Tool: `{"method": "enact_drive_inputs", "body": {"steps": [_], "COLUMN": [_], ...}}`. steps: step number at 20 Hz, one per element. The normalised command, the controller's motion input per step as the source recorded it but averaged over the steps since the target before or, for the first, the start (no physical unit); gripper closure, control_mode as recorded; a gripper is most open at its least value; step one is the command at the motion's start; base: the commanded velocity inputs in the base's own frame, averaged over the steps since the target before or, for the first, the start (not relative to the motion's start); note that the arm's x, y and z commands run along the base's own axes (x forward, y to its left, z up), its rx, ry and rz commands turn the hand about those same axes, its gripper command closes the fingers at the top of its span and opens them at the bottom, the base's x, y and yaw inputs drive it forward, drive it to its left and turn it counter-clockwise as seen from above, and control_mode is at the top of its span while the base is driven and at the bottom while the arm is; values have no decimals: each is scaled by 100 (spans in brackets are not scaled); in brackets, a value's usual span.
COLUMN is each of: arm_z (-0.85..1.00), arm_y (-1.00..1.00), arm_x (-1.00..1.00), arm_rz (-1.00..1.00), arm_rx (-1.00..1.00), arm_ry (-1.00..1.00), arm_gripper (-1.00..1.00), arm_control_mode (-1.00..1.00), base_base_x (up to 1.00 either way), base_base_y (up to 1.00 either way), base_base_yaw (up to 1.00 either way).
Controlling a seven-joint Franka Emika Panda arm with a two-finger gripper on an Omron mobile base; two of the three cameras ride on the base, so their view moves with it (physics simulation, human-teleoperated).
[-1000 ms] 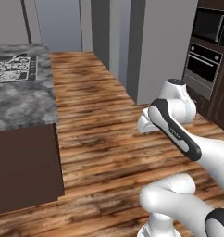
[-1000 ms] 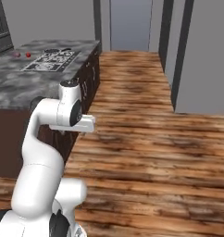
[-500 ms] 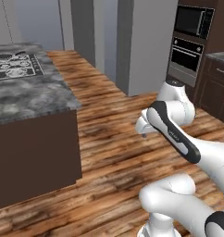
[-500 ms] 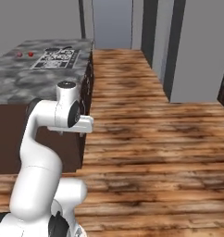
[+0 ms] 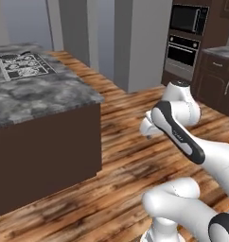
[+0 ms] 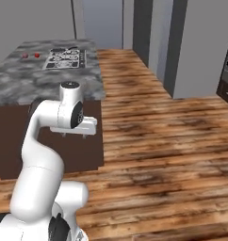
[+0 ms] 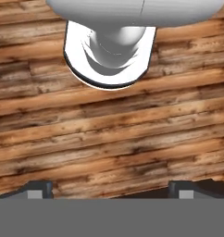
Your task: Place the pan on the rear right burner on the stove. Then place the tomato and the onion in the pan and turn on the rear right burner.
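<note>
Island swung rightward, mottled granite counter (image 5: 50, 92), steel stove (image 5: 26, 65)

A home kitchen is showing itself here: a dark-based island with a grey stone counter (image 5: 45, 92) is filling the left of the left base view, carrying a steel gas stove (image 5: 25, 65) with black grates at upper left. A built-in wall oven (image 5: 185, 49) with a microwave above is standing in dark cabinets at upper right, and plank wood flooring (image 6: 172, 136) is running across the room.

mottled grey stone counter (image 5: 45, 92), wood-plank floor (image 7: 109, 134)
</note>
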Motion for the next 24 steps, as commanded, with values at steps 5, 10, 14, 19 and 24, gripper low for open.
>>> {"method": "enact_drive_inputs", "body": {"steps": [5, 10, 14, 19, 24], "arm_z": [0, 0, 0, 0, 0], "arm_y": [0, 0, 0, 0, 0], "arm_x": [0, 0, 0, 0, 0], "arm_rz": [0, 0, 0, 0, 0], "arm_rx": [0, 0, 0, 0, 0], "arm_ry": [0, 0, 0, 0, 0], "arm_gripper": [-100, -100, -100, -100, -100], "arm_control_mode": [100, 100, 100, 100, 100], "base_base_x": [-53, -29, 0, 0, -10], "base_base_y": [100, 100, 100, 86, 95], "base_base_yaw": [-24, -39, -50, -63, -55]}}
